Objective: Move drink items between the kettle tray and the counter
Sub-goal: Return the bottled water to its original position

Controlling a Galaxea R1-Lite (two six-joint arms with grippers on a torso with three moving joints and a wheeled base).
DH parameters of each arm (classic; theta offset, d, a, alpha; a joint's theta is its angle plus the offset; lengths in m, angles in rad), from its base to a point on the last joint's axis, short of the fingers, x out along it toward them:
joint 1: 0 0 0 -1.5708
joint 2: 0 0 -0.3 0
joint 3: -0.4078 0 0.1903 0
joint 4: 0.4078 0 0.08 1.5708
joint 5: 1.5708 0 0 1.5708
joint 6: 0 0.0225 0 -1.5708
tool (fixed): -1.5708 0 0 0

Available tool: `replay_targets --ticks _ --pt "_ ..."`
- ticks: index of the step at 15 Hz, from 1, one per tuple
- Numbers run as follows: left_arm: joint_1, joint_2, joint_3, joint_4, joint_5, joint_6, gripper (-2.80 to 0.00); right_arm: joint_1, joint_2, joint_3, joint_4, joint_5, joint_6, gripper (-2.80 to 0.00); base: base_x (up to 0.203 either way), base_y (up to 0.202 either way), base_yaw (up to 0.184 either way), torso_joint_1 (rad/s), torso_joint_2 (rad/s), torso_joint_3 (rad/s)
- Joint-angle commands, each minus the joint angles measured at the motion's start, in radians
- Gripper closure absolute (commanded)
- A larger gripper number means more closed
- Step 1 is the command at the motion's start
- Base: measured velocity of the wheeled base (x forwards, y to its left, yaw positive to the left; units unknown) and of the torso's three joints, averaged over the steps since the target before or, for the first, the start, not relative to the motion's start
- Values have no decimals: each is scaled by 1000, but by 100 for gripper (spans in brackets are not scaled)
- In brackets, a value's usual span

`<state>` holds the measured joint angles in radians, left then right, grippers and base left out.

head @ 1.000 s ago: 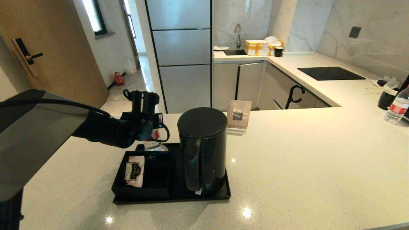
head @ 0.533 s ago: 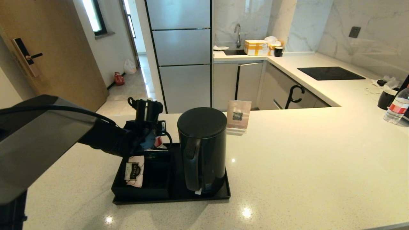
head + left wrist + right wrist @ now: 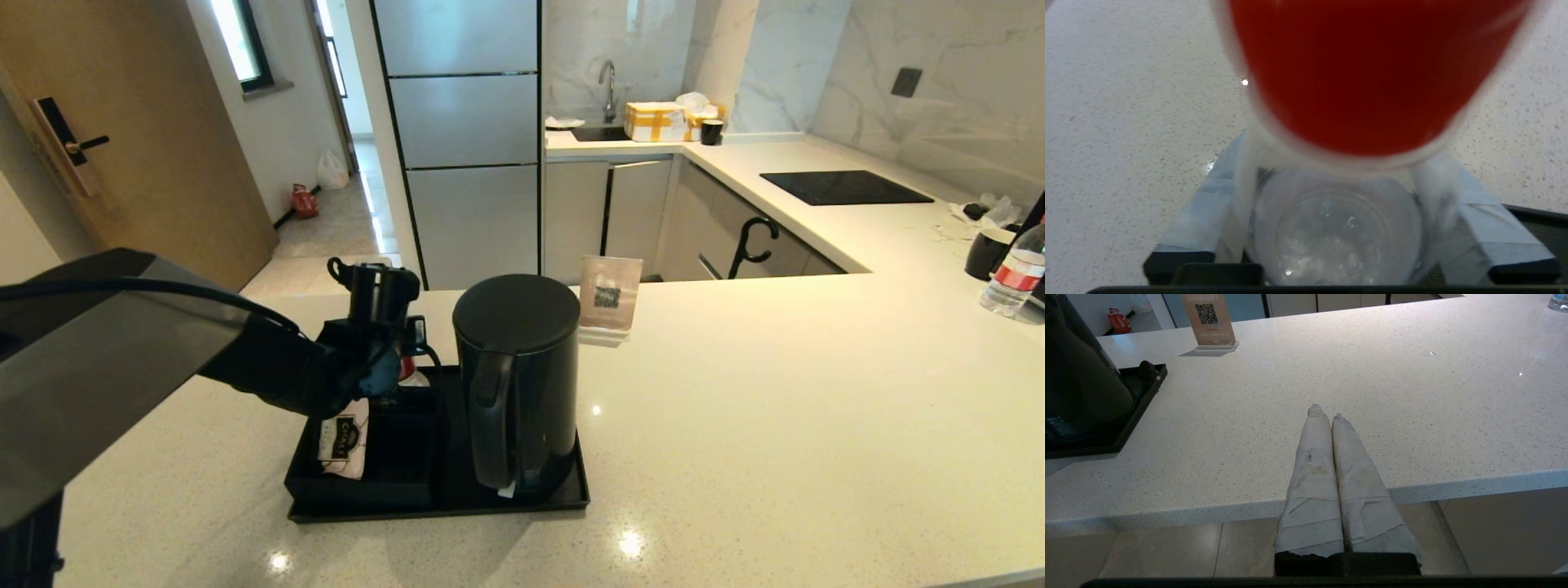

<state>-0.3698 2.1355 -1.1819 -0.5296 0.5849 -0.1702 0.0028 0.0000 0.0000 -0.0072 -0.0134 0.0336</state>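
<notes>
My left gripper [image 3: 393, 369] is shut on the small clear water bottle [image 3: 406, 371], held upright over the back left of the black kettle tray [image 3: 441, 510], just behind the square compartment box [image 3: 384, 483]. In the left wrist view the bottle [image 3: 1339, 232] with its red label sits between my taped fingers [image 3: 1200, 220]; I cannot tell whether it touches the tray. The tall black kettle [image 3: 517, 384] stands on the tray's right side. My right gripper [image 3: 1325, 412] is shut and empty, low by the counter's [image 3: 775, 425] front edge, out of the head view.
A pink tea sachet [image 3: 343, 437] lies in the compartment box. A QR-code sign [image 3: 609, 298] stands behind the kettle. At the far right are a second water bottle [image 3: 1012, 278] and a black mug [image 3: 986, 251]. The black cooktop [image 3: 845, 188] is at the back right.
My left gripper has come down and slightly right with the bottle, closer to the tray's back beside the kettle. The right arm and kettle have not moved.
</notes>
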Motion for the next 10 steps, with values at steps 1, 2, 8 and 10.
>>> replay_targets --ticks 1,2,8,10 --pt "-6 -12 14 -13 7 -2 -280 0 0 0 0 0 0 0 0 0 0 0 0 0" --pt "-6 -12 14 -13 7 -2 -280 0 0 0 0 0 0 0 0 0 0 0 0 0" --pt "-56 -149 170 -20 34 -3 -280 0 2 0 0 0 0 0 0 0 0 0 0 0" --pt "-80 -189 222 -20 38 -3 -280 0 2 0 0 0 0 0 0 0 0 0 0 0"
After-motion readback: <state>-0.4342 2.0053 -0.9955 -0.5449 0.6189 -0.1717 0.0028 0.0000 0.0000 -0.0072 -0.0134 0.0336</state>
